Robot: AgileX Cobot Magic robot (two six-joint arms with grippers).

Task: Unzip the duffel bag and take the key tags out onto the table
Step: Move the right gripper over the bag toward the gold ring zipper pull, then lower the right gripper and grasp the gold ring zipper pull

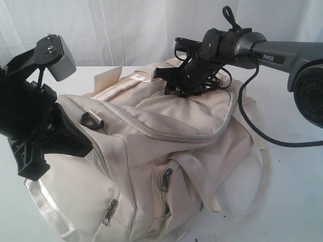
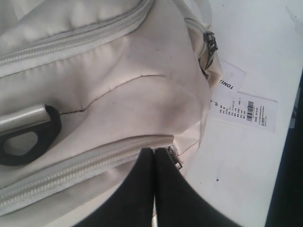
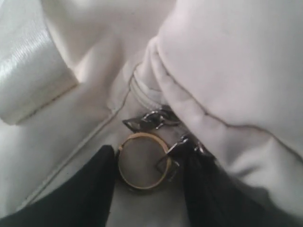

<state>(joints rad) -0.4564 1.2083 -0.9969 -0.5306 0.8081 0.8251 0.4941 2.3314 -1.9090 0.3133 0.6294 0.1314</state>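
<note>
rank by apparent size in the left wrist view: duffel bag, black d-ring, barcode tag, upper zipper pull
1. duffel bag
2. barcode tag and black D-ring: too alike to split, ring partly cut off
3. upper zipper pull

"PiPER" on arm (image 1: 280, 53), "TONL" on tag (image 2: 228, 84)

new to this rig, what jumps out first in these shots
The big cream duffel bag fills the middle of the white table, top zipper closed. The right gripper sits at its far end, fingers either side of a gold ring by the zipper pulls; the left gripper rests closed by a side zipper.
</note>
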